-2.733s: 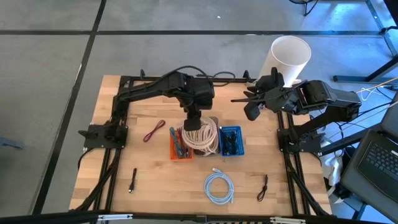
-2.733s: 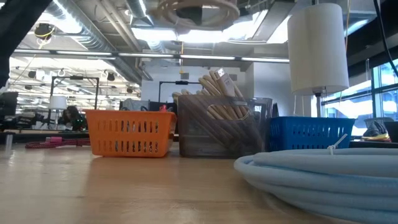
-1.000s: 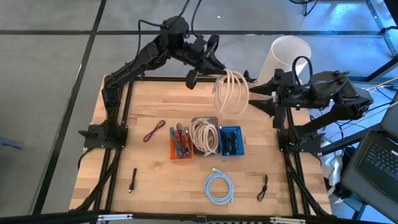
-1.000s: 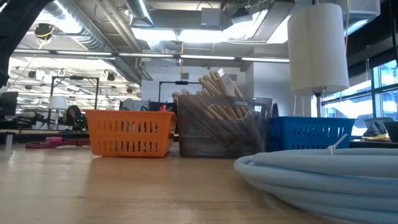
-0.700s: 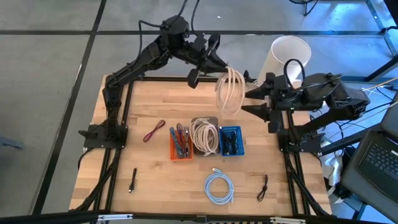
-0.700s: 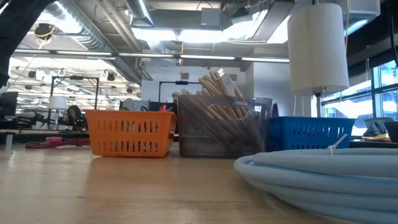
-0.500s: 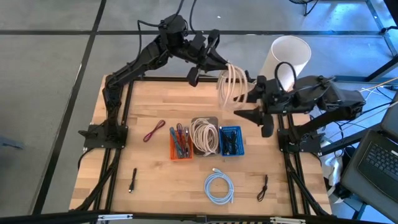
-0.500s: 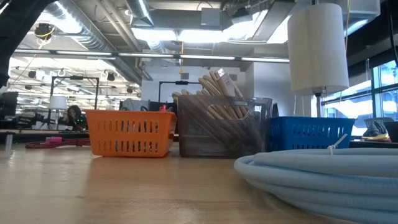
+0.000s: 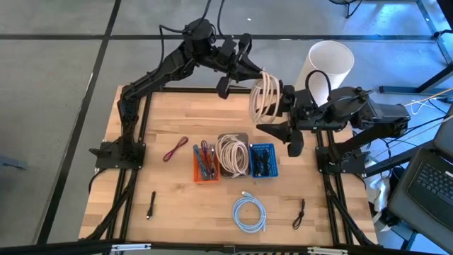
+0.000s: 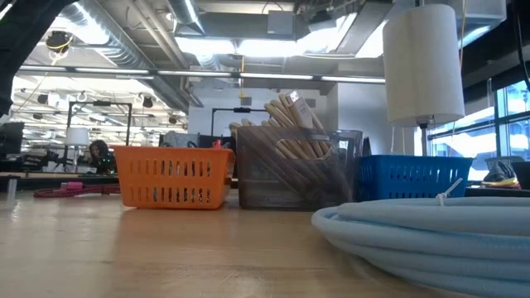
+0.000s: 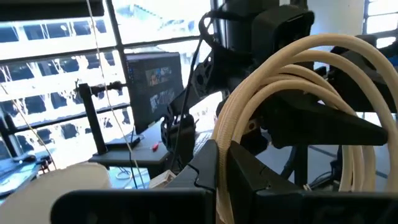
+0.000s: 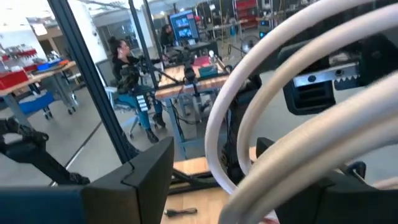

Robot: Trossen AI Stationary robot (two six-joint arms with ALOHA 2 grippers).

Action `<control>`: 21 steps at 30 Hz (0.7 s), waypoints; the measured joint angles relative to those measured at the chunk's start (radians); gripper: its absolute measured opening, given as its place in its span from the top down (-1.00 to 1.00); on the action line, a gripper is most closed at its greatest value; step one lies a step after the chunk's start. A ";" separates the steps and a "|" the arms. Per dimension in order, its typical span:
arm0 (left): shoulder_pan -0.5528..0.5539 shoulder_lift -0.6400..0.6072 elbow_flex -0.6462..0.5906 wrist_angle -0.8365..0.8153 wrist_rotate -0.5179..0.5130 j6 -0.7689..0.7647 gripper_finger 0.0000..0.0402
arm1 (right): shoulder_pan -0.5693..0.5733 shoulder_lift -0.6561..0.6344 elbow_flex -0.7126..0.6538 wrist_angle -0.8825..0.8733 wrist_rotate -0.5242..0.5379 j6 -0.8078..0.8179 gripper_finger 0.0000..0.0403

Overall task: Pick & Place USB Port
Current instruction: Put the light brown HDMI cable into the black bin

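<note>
A coil of cream cable hangs high over the table's far right part, with my left gripper shut on it. The coil fills the right half of the left wrist view. My right gripper is open and level beside the coil on its right. In the right wrist view the coil's loops pass between its open fingers. Neither gripper shows in the low view. My left gripper pinches several strands of the coil between its two fingers, at the coil's upper far end. The coil is lifted clear of the table and hangs from the fingers toward the near side. Whether my right gripper touches the loops, I cannot tell.
At the table's middle stand an orange basket, a clear bin with more cream cable and a blue basket. A light-blue coil lies near the front. A red cable lies left. A white cylinder stands far right.
My right gripper has moved toward the table's left, up to the hanging coil, staying open, so that the loops now stand between its fingers. My left gripper has lifted the coil high out of the clear bin and to the right while still holding it.
</note>
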 joint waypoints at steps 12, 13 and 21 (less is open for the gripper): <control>-0.017 0.001 0.000 0.009 -0.003 0.003 0.96 | -0.030 0.044 0.000 0.015 0.004 -0.008 0.02; -0.017 0.001 0.000 0.007 -0.003 0.001 0.96 | -0.030 0.045 0.000 0.014 0.009 -0.013 0.13; 0.006 -0.006 -0.001 -0.101 -0.027 -0.023 0.67 | -0.020 0.018 0.010 -0.067 0.150 -0.039 0.84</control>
